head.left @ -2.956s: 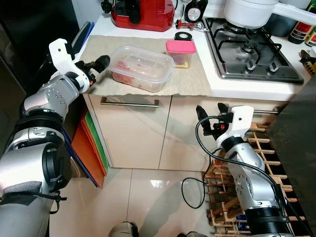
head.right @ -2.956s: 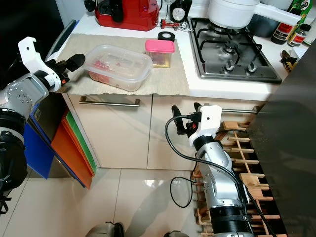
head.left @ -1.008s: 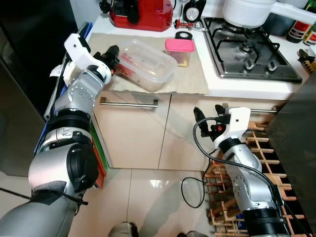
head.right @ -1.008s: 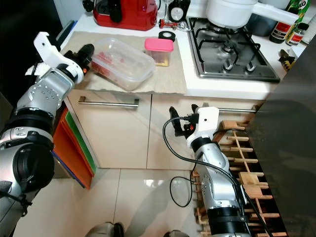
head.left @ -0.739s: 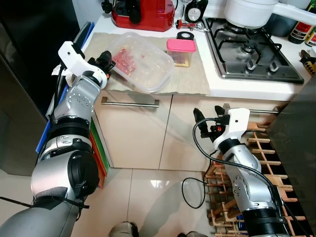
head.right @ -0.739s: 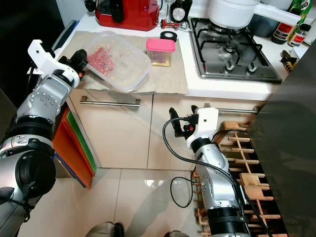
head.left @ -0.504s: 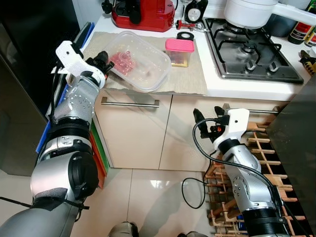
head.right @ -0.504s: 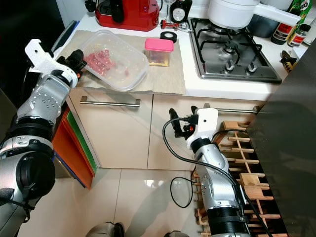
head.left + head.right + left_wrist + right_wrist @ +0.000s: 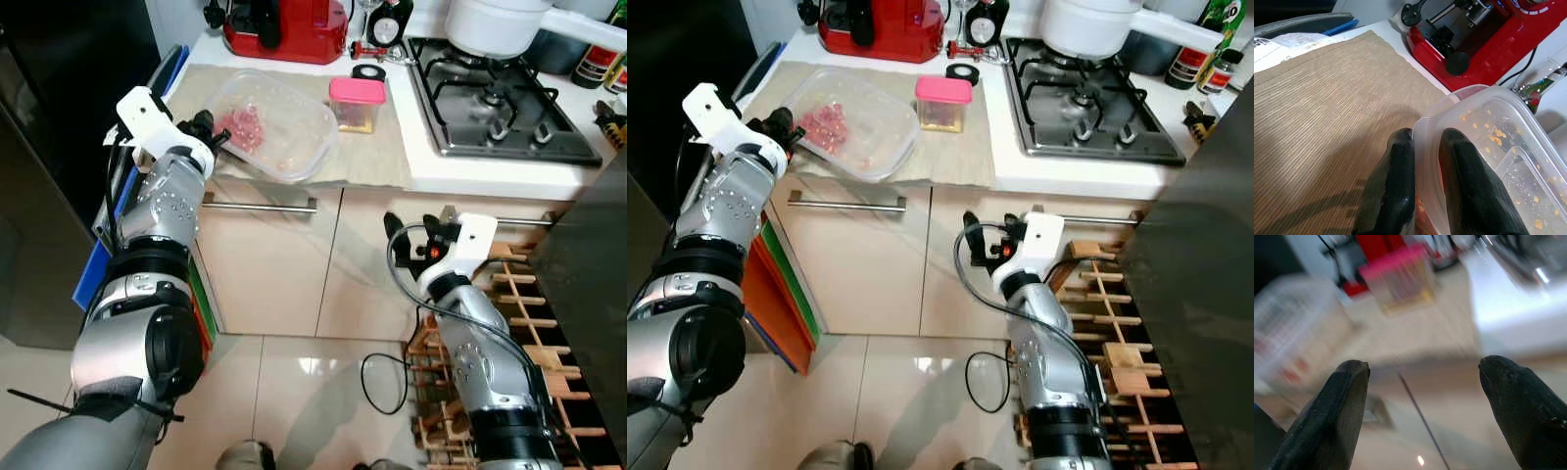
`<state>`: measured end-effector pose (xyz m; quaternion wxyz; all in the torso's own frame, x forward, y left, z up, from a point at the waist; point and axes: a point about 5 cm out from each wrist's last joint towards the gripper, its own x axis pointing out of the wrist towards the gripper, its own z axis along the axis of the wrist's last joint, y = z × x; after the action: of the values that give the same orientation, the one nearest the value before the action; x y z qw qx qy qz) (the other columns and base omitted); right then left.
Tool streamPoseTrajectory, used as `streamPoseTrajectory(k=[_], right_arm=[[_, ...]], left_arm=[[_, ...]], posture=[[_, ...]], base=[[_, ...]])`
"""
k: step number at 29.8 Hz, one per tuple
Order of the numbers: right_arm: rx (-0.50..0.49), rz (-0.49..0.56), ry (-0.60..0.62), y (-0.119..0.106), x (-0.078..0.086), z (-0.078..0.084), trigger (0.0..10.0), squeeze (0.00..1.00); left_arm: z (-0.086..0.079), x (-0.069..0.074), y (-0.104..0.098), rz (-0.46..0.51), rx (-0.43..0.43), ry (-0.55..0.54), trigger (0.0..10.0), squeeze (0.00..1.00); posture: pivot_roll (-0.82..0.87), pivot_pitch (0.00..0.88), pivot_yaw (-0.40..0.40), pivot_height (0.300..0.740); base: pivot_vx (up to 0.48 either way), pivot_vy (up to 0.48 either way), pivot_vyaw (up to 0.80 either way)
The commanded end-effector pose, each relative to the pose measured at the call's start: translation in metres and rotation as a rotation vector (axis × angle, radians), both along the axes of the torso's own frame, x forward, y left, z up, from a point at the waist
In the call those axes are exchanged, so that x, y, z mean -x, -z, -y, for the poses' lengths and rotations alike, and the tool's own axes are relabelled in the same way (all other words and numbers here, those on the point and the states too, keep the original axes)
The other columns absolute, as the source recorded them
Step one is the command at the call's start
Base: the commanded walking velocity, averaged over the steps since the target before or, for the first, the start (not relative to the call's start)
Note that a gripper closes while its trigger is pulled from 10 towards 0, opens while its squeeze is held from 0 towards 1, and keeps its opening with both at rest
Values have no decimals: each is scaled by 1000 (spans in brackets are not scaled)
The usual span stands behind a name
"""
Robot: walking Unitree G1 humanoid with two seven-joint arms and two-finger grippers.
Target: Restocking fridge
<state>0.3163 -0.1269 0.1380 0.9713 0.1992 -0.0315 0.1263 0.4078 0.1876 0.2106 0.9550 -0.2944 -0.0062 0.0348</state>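
A clear plastic container [image 9: 279,125] with red food pieces in it sits tilted on the beige mat [image 9: 377,162] on the counter. My left gripper [image 9: 208,127] is shut on the container's left rim. In the left wrist view the two black fingers [image 9: 1400,166] pinch the thin rim of the container [image 9: 1498,142], one inside and one outside. A small tub with a pink lid [image 9: 358,102] stands just right of it. My right gripper [image 9: 415,221] hangs open below the counter edge, in front of a cupboard door; its fingers [image 9: 1347,396] are wide apart with nothing between them.
A red appliance [image 9: 284,24] stands at the back of the counter, with a black tape roll [image 9: 368,71] near it. A gas hob [image 9: 500,108] with a white pot [image 9: 495,24] lies to the right. The dark fridge [image 9: 59,137] is at left, and a wooden rack [image 9: 534,323] stands low right.
My left gripper, which was beside the flat container, has closed on its left rim and tipped it up. The right gripper has stayed open below the counter.
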Motion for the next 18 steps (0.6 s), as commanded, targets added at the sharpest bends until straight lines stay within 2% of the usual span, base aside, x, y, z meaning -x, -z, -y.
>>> streamPoseTrajectory(k=[1,4,6,7,8,9,10,12,15,18], right_arm=[[-5,70,-22,-21,-5,-6,10000,4],[17,89,-32,-25,-7,-7,10000,4],[77,100,-30,-23,-9,-5,10000,4],[155,117,-21,-21,-9,-4,10000,8],[155,117,-21,-21,-9,-4,10000,8],[231,142,-20,-20,-8,-5,10000,4],[256,152,-20,-20,-8,-6,10000,4],[276,160,-24,-20,-6,-9,10000,4],[242,136,-66,-16,-3,-16,10000,0],[219,120,-97,-11,1,-23,10000,0]], left_arm=[[0,3,20,-86,-49,-22,10000,0],[0,3,20,-86,-78,-16,10000,0],[0,4,20,-73,-150,3,10000,0],[-2,4,19,-65,-182,-1,10000,0],[-2,4,19,-65,-182,-1,10000,0],[-6,4,18,-63,-185,-21,10000,0],[-8,4,18,-66,-188,-32,10000,0],[-10,4,18,-78,-172,-45,10000,0],[-10,4,17,-82,-156,-72,10000,0],[-8,4,16,-78,-176,-69,10000,0]], posture=[[-40,56,-16,740],[-38,55,-18,740],[-33,55,-21,740],[-32,56,-21,740],[-32,56,-21,740],[-31,55,-21,740],[-32,56,-20,740],[-32,55,-20,740],[-33,56,-19,740],[-32,57,-19,740]], base=[[0,0,0],[0,0,0],[0,0,0],[0,0,0],[0,0,0],[0,0,0],[0,0,0],[0,0,0],[0,0,0],[0,0,0]])
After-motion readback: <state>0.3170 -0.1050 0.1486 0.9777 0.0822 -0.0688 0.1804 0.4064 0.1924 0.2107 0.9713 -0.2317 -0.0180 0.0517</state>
